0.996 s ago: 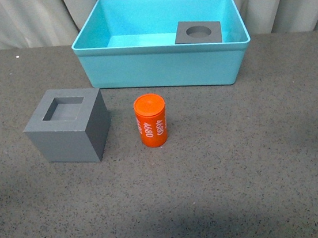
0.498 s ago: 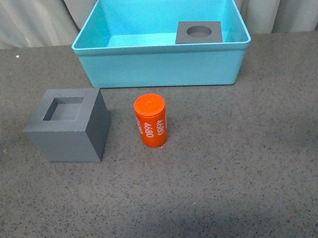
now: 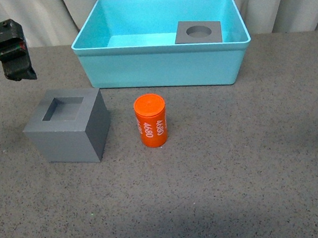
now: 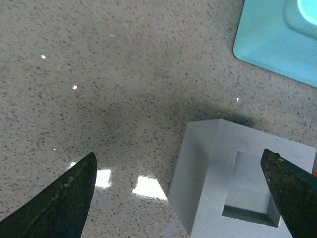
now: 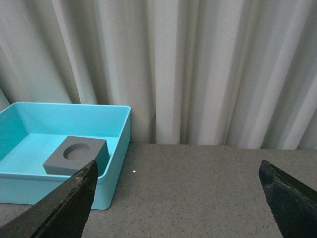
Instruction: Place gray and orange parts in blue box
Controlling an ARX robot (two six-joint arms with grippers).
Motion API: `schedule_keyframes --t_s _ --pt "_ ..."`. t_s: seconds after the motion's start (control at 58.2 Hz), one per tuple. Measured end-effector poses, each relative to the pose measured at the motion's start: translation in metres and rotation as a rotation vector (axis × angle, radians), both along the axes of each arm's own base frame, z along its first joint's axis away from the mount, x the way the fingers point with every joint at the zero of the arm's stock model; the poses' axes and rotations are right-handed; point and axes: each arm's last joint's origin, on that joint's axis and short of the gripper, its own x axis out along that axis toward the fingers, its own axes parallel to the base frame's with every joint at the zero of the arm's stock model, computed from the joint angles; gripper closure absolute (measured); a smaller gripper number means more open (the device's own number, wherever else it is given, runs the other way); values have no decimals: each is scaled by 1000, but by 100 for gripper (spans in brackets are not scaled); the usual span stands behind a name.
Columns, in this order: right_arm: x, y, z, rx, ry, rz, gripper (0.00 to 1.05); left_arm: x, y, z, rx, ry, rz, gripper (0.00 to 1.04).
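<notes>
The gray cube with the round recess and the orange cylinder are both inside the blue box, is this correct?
Only the gray cube with the round recess is inside the blue box. The orange cylinder stands on the table in front of it, as the front view shows.

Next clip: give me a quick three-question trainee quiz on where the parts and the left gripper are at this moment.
1. True or false: the orange cylinder is inside the blue box.
2. Which part lies in the box? A) square-recess gray cube B) round-recess gray cube C) orange cylinder
3. Fill in: the left gripper, above the table by the square-recess gray cube, is ____.
Key: 1 false, it stands on the table in front of the box. 2 B. 3 open, holding nothing.
</notes>
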Motion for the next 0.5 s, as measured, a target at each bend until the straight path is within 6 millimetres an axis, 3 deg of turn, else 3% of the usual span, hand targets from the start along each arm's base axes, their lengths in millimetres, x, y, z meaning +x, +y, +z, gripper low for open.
schedule_keyframes --t_s 0.498 --pt "0 0 0 0 0 0 10 12 -12 -27 -11 135 -77 7"
